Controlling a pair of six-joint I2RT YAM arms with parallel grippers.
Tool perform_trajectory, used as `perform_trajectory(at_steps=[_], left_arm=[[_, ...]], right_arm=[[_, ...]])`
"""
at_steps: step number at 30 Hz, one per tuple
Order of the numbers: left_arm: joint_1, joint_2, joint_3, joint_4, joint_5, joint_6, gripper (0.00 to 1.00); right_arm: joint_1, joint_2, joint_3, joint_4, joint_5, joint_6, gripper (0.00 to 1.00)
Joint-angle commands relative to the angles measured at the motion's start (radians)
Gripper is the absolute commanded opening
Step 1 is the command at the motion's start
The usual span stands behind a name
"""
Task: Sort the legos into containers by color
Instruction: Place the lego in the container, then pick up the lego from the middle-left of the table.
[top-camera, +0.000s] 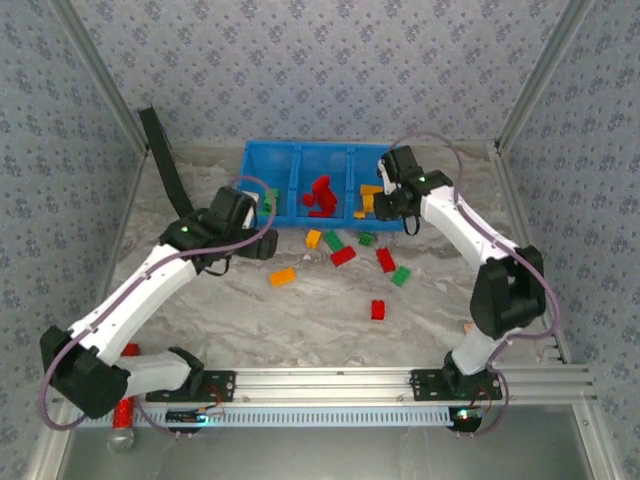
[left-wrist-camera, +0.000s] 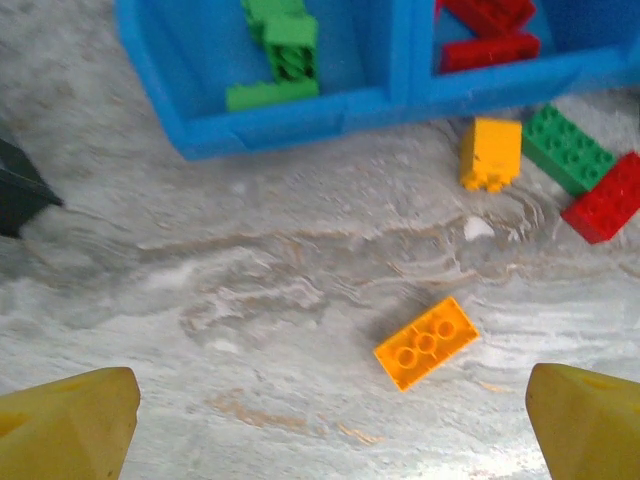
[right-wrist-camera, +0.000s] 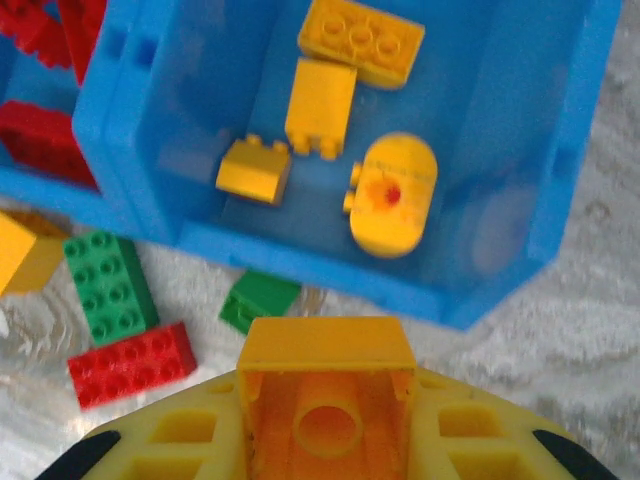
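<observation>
Right claw holds an orange-yellow brick just short of the yellow compartment

We see the right claw (right-wrist-camera: 325, 440) clamped on an orange-yellow brick (right-wrist-camera: 325, 355), its hollow underside facing the wrist camera. The blue tray (right-wrist-camera: 300, 268) has its end compartment, with four yellow pieces (right-wrist-camera: 320, 105) inside, just ahead of the claw beyond the near wall, so we judge a short reach forward comes before release. The left claw (left-wrist-camera: 328, 425) hangs with fingers wide apart over the worktop (left-wrist-camera: 250, 290). A loose orange brick (left-wrist-camera: 426, 342) lies just ahead of it, long axis slanted across the gap.
</observation>
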Motion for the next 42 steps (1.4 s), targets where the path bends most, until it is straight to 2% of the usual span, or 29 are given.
perform_trajectory(at_steps=[1, 8, 19, 29, 32, 38, 42], left_arm=[[-0.047, 0.06, -0.008, 0.012, 0.027, -0.056, 0.99], [-0.096, 0.157, 0.007, 0.039, 0.049, -0.073, 0.99], [-0.116, 0.257, 0.058, 0.011, 0.066, -0.08, 0.98], [-0.219, 0.376, 0.17, -0.022, 0.079, -0.07, 0.97], [-0.258, 0.42, 0.224, -0.042, 0.117, -0.077, 0.95], [-0.364, 0.515, 0.346, -0.095, 0.128, -0.188, 0.92], [-0.405, 0.583, 0.438, -0.131, 0.165, -0.252, 0.91]], right_arm=[[-0.009, 0.082, 0.094, -0.019, -0.022, -0.061, 0.3], [-0.033, 0.226, 0.21, -0.023, -0.014, -0.085, 0.32], [-0.043, 0.316, 0.205, 0.02, -0.039, -0.097, 0.37], [-0.064, 0.293, 0.191, 0.023, -0.075, -0.107, 0.5], [-0.064, 0.277, 0.188, 0.022, -0.08, -0.107, 0.51], [-0.071, 0.223, 0.185, 0.015, -0.089, -0.1, 0.53], [-0.077, 0.183, 0.178, 0.012, -0.097, -0.094, 0.54]])
